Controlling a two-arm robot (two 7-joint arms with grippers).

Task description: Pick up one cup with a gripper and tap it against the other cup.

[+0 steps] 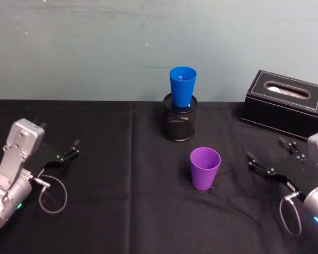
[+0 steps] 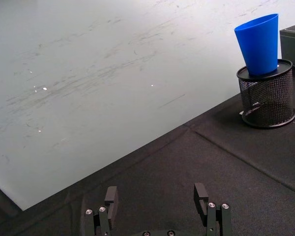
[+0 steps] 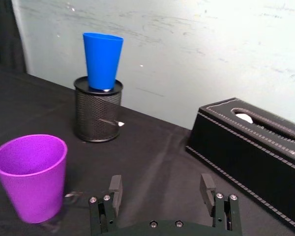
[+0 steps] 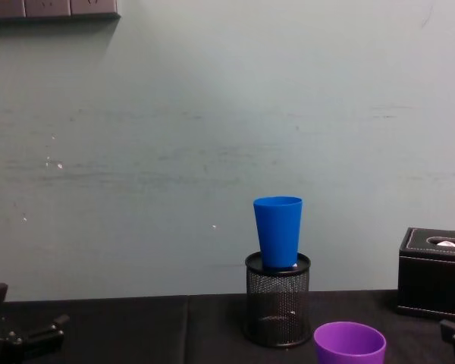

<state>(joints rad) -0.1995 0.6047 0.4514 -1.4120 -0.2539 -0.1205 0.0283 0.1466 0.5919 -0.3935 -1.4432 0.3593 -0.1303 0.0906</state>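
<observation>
The purple cup (image 1: 205, 168) stands upright, mouth up, on the black-clothed bench (image 1: 95, 211), a little right of centre and towards the near side. The blue cup (image 1: 182, 85) is raised: its base sits on the flat top of a black mesh holder (image 1: 179, 124) farther back, near the wall (image 1: 95, 47). That puts its sides well above the purple cup's rim, so a tap probably calls for a lift first.

The right gripper (image 3: 161, 186) hovers low at the right, pointing back and left, past the purple cup, its jaws spread wide and holding nothing. It looks the natural one for the pick. The left gripper (image 2: 156, 194) rests at the far left, its jaws also wide apart and empty, well away from both cups.

Bare cloth lies all round the purple cup, so the approach from the right is free. A black tissue box (image 1: 286, 103) sits at the far right (behind the right arm, not across its path). The holder is light-looking; a hard tap could tip it.
</observation>
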